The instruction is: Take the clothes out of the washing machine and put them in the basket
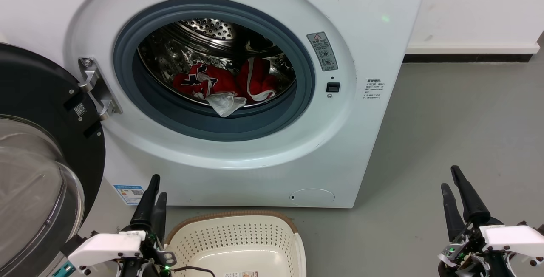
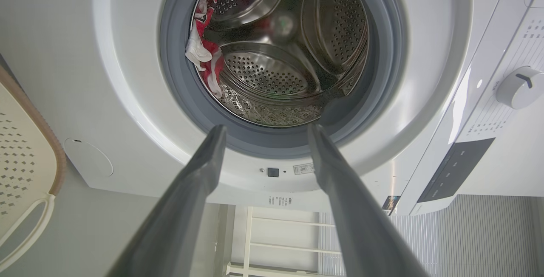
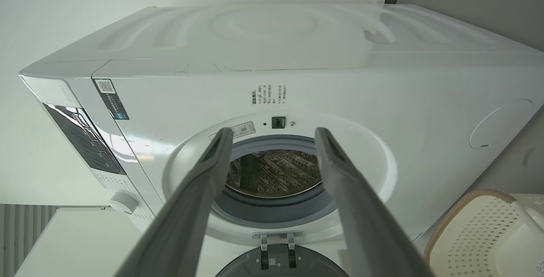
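Left pincer (image 1: 159,185) and right pincer (image 1: 449,177) are hovering spread, empty; reaching into the washing machine (image 1: 361,22) for the clothes (image 1: 225,83) is probably coming next.

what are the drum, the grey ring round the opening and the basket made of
Drum: looks like stainless steel, shiny and reflective, punched with small holes.
Grey ring: probably rubber, matte and smooth.
Basket: seems moulded plastic, cream, with perforated walls; its brown rim may be woven trim, hard to tell.
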You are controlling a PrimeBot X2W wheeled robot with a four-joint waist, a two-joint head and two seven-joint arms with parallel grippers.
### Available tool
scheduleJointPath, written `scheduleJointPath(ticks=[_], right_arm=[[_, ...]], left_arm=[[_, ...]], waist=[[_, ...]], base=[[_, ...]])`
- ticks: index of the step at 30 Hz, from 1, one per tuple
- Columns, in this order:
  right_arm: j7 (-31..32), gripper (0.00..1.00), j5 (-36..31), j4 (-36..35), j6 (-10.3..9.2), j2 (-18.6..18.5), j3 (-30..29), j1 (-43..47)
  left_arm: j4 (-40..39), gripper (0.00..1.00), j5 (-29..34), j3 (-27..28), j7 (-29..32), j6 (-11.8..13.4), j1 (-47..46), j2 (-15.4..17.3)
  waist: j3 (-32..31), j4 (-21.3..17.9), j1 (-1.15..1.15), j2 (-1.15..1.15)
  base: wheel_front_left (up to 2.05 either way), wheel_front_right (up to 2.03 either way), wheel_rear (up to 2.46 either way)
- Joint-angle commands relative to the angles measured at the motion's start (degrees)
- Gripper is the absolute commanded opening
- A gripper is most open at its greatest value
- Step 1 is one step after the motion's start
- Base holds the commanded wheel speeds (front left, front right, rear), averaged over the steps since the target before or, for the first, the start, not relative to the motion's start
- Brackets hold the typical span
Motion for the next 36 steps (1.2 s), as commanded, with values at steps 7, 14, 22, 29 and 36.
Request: scheduleJointPath(ticks=[7,14,22,29,36], right_arm=[[-2.4,1.00,-3.7,-2.3,0.01,0.0,0.5,-0.8],[-3.9,1.00,-9.7,-3.7,0.01,0.0,0.5,-0.7],[-5.8,1.00,-20.6,-5.8,0.01,0.0,0.8,-0.2],[-7.4,1.00,-30.2,-7.3,0.01,0.0,1.4,0.2],[-8.8,1.00,-38.8,-8.1,0.01,0.0,2.2,0.8]], left_arm=[[-2.1,1.00,3.0,-2.0,-2.4,0.0,-2.5,0.1],[-3.5,1.00,8.9,-2.8,-4.0,0.0,-3.1,0.1],[-5.5,1.00,18.8,-3.9,-5.9,0.0,-3.6,0.2],[-6.7,1.00,26.5,-4.7,-7.4,0.0,-3.8,0.2],[-6.7,1.00,33.5,-5.7,-8.8,0.0,-4.0,0.2]], waist=[[0.1,0.0,0.00,0.00],[0.1,0.0,0.00,0.00],[0.1,0.0,0.00,0.00],[0.1,0.0,0.00,0.00],[0.0,-0.1,0.00,0.00]], base=[[0.00,0.00,0.00],[0.00,0.00,0.00],[0.00,0.00,0.00],[0.00,0.00,0.00],[0.00,0.00,0.00]])
